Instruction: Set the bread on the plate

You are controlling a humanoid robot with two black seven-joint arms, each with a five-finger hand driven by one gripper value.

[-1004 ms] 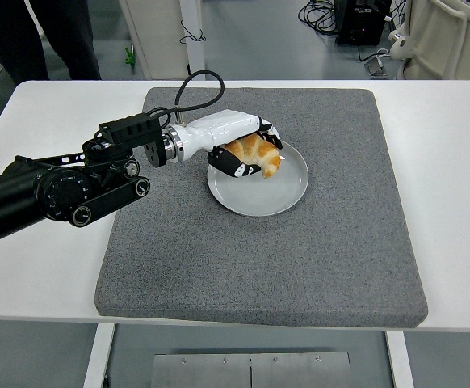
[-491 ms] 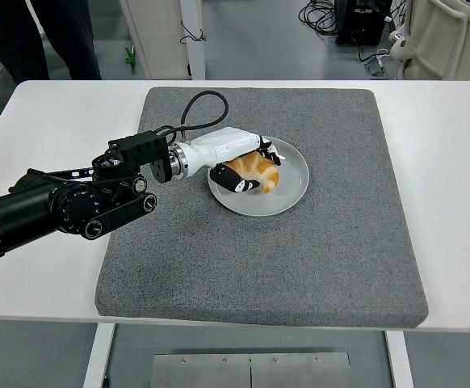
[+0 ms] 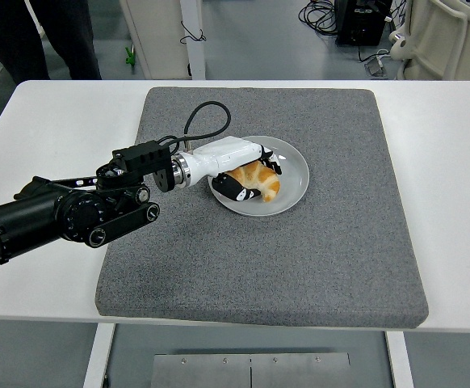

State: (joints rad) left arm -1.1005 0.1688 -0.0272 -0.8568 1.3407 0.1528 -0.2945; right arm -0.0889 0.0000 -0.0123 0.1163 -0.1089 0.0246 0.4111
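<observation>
Left hand [image 3: 247, 174] reaching in from the left, white shell with black-tipped fingers [image 3: 237, 187] curling around the bread [image 3: 258, 179], grasping it over the left portion of the plate [image 3: 293, 183]. Bread appearing to be touching or nearly touching the plate surface; contact not clearly resolvable from the head view. Not yet releasing.

Handling judgement: bread, golden-brown, crescent-shaped, looking like a croissant, likely being light, soft and flaky, therefore calling for a gentle hold across the thick middle, not the tapering ends. Crushing under a tight squeeze being the main risk; slipping being unlikely given the matte crust.

Plate being round, pale grey, smooth and glossy, with a shallow raised rim. Sitting on a grey mat [image 3: 340, 242], coarse and felt-like, square-cornered, covering much of the white counter [image 3: 453, 162], smooth and flat.

Right hand not showing anywhere.
</observation>
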